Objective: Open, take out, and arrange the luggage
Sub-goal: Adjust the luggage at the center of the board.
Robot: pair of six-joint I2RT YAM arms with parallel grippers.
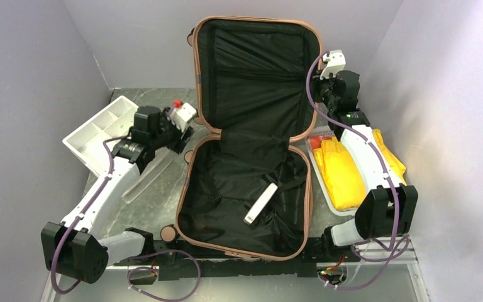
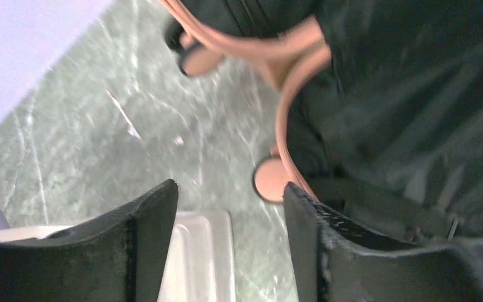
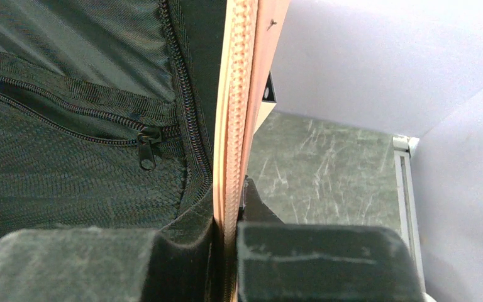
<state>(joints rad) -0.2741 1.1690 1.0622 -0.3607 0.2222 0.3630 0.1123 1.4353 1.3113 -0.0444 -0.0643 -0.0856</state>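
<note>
The salmon-pink luggage (image 1: pixel 226 201) lies open in the middle of the table. Its lid stands upright at the back, black lining facing me. A slim white item (image 1: pixel 260 203) rests in the lower half. My right gripper (image 1: pixel 322 83) is shut on the lid's right rim; in the right wrist view the zipper edge (image 3: pixel 239 94) is pinched between the fingers of that gripper (image 3: pixel 229 220). My left gripper (image 1: pixel 185 133) hovers open by the hinge on the left side. In the left wrist view this gripper (image 2: pixel 229 189) holds nothing, with the pink rim (image 2: pixel 283 126) just to its right.
A white compartment tray (image 1: pixel 97 135) sits tilted at the back left, and a clear long tray (image 1: pixel 148 176) lies beside the left arm. Yellow bundles (image 1: pixel 343 173) fill a tray right of the suitcase, under the right arm. Lilac walls close in on three sides.
</note>
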